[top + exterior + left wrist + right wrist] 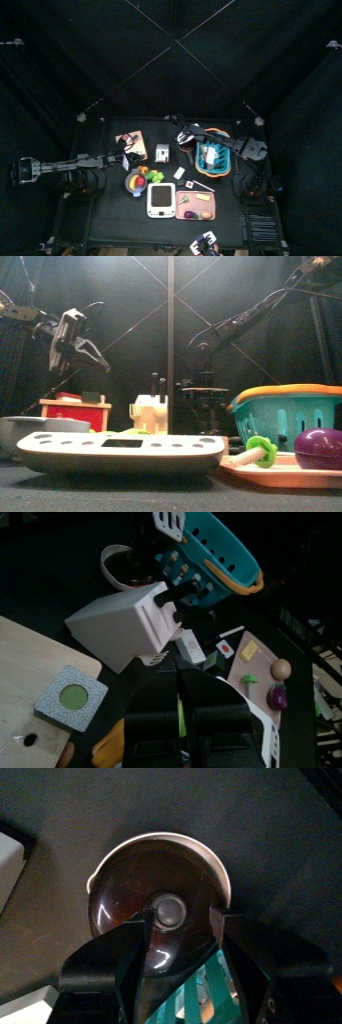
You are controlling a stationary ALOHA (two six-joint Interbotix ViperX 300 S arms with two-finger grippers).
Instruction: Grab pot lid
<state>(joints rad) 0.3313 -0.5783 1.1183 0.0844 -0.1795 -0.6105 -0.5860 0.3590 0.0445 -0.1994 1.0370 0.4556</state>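
Nearest the front edge of the surface (pixel 160 494) lies a white toy induction cooktop, with a pale board (pixel 287 472) just to its right carrying a purple toy eggplant and a green-and-white toy (pixel 254 451). Behind the board stands a teal basket with an orange rim (pixel 289 411). Behind the cooktop are a white knife block (pixel 147 412) and a small red-and-wood box (pixel 75 414).

Farther back, beside the basket, sits the pot lid (pixel 163 891), a dark glass dome with a round knob in its middle, resting on a pot whose pale rim shows around it. The right hand (pixel 183 928) hangs directly over it, its jaws spread wide to either side of the knob; whether they touch the lid cannot be told.

The left hand (pixel 74 344) is raised high above the left side of the surface, its jaws closed and holding nothing.
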